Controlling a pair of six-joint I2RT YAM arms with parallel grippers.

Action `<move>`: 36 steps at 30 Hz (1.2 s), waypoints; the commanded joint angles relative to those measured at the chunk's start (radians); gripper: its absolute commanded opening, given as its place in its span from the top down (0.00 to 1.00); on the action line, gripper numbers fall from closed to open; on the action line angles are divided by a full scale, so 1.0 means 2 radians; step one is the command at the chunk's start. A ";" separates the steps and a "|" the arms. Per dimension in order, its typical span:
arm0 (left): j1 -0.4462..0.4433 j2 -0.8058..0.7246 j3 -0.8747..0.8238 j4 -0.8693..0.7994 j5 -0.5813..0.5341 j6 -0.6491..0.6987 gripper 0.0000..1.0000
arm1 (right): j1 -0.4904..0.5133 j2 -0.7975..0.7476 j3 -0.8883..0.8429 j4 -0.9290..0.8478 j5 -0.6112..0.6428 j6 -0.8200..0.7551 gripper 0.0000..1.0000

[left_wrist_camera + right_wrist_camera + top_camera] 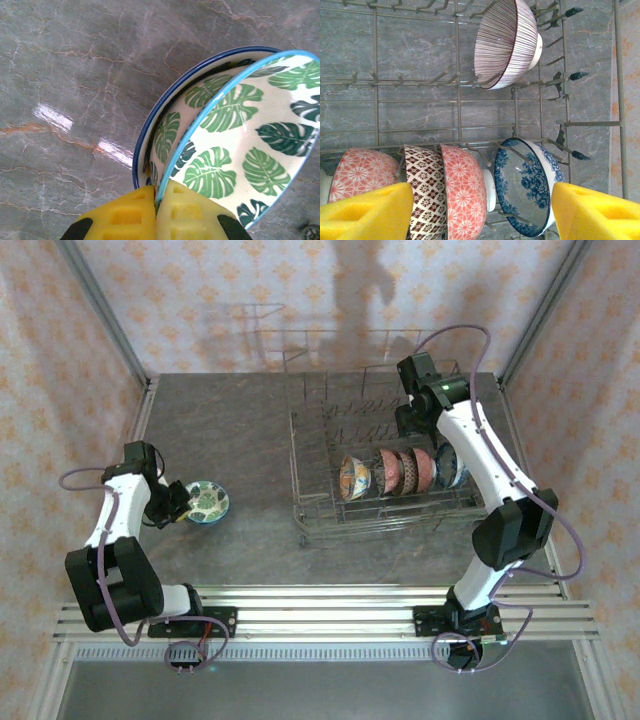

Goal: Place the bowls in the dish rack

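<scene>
the grey marbled table [250, 430] carries everything. the rack [380, 523] stands under the right gripper [482, 200], well away from the left gripper [182, 503].

the right gripper hangs inside the rack with its yellow pads [365, 212] spread wide and nothing between them. just past its fingertips a row of bowls stands on edge among the tines: a red bowl [362, 172] nearest the left pad, then a brown bowl [425, 192], a pink bowl [465, 190], and a blue bowl [527, 187] nearest the right pad. farther ahead of the fingers, one row on, a striped bowl [507, 42] leans on the tines. in the top view an orange bowl [353, 478] ends the near row on the side away from this gripper.

the left gripper is low on the table. its pads [125, 215] are pressed together on the light blue rim of a leaf bowl [240, 145], one pad inside and one outside. the leaf bowl sits in an outer bowl [145, 135] with a dark blue rim, its rim askew to the outer one. both lie straight ahead of the fingers.
</scene>
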 commanded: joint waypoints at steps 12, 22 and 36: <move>0.000 -0.065 -0.012 0.009 0.056 -0.016 1.00 | 0.021 -0.014 0.051 -0.034 -0.002 0.019 0.28; 0.000 -0.116 0.016 0.005 0.090 -0.019 1.00 | 0.033 -0.009 0.096 -0.052 -0.050 0.046 0.30; -0.041 -0.145 0.049 0.029 0.146 -0.051 1.00 | 0.109 0.049 0.185 -0.085 -0.068 0.060 0.31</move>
